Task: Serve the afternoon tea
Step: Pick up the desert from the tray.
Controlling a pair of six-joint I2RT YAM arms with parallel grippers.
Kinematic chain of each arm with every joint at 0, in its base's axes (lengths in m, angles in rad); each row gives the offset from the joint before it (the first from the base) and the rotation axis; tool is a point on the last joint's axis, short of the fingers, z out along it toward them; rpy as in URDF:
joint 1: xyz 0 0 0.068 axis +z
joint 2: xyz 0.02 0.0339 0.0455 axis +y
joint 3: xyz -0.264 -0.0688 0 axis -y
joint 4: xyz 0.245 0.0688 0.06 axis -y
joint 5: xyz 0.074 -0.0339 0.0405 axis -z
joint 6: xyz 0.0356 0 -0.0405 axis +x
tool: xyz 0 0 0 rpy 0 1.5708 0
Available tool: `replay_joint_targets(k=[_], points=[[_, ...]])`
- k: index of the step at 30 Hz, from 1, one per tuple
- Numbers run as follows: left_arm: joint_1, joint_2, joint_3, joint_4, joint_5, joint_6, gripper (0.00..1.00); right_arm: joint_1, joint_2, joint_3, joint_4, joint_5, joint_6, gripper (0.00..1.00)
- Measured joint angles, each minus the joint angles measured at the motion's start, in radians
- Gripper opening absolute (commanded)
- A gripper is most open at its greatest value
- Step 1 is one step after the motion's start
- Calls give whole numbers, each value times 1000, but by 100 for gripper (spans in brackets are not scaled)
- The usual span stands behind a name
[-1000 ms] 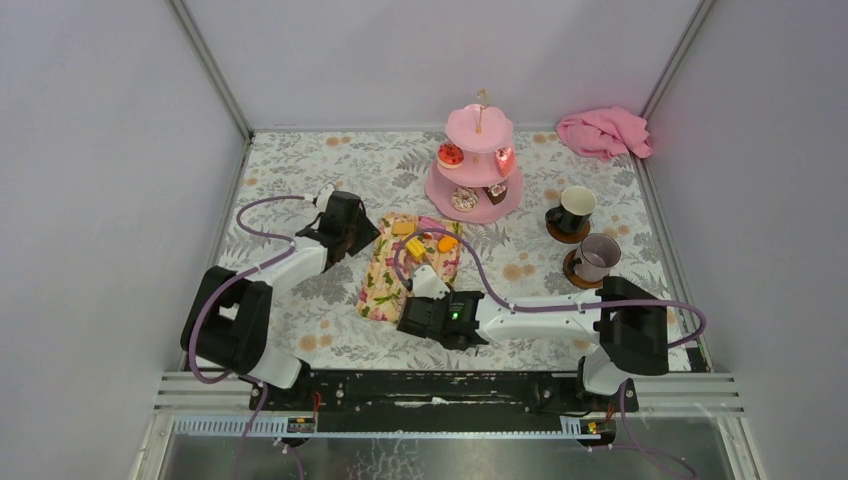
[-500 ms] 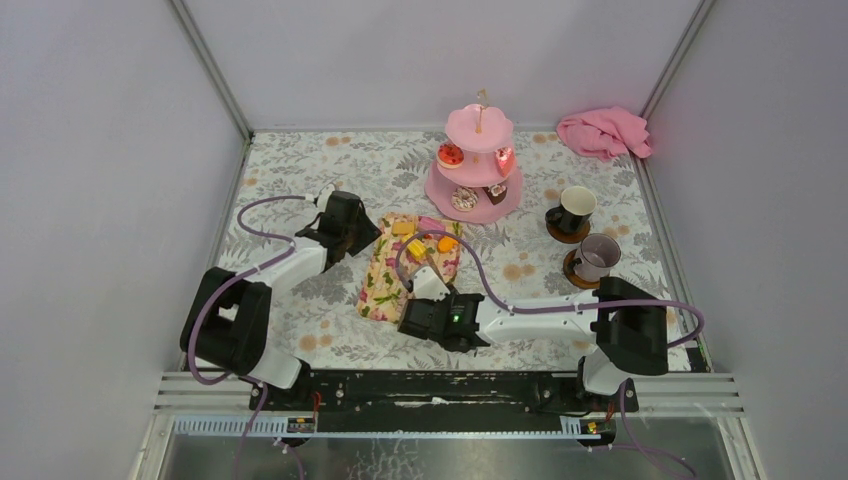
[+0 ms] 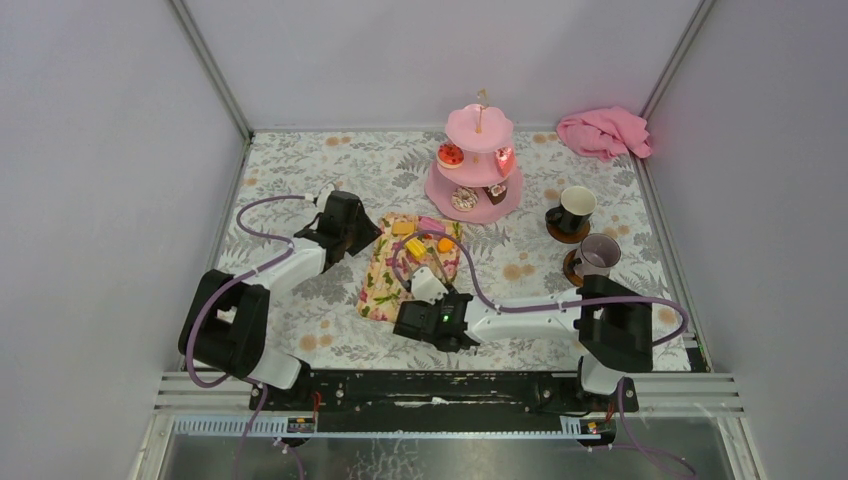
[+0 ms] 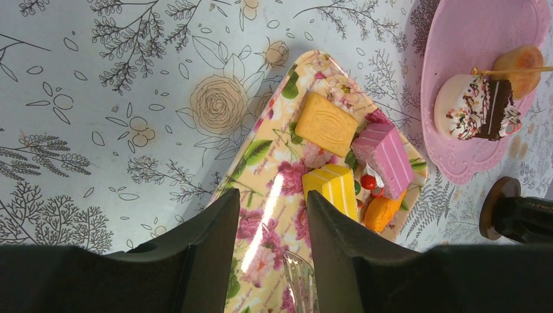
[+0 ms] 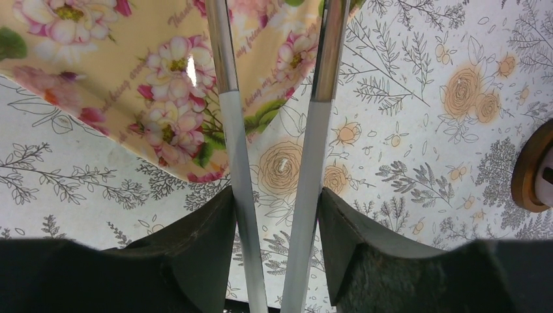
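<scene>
Several toy cakes lie at the far end of the floral tray (image 4: 261,163): a tan biscuit (image 4: 326,124), a pink slice (image 4: 388,156), a yellow slice (image 4: 334,189) and an orange piece (image 4: 381,212). The pink three-tier stand (image 3: 478,165) holds more cakes, among them a chocolate slice (image 4: 482,107). My left gripper (image 4: 274,202) hovers open over the tray, holding nothing. My right gripper (image 5: 277,195) is shut on the tongs (image 5: 235,130), whose two arms reach over the tray's near end (image 5: 130,85). The black mug (image 3: 572,210) and the grey mug (image 3: 597,255) stand on coasters to the right.
A pink cloth (image 3: 603,132) lies crumpled in the back right corner. The tongs' tip (image 4: 301,280) shows low in the left wrist view. Enclosure walls stand close on the left, right and back. A coaster's edge (image 5: 531,166) shows at the right of the right wrist view.
The right arm has shifted slightly to the left, and the tongs in its jaws have spread a little wider. The left arm has held still.
</scene>
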Motion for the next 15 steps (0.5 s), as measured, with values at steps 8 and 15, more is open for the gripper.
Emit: replay_joint_targets(k=[8, 15], points=[[0, 0, 0, 0, 1, -1, 50, -11, 36, 27, 14, 5, -47, 53], [0, 0, 0, 6, 5, -1, 50, -66, 42, 37, 43, 2, -109, 49]])
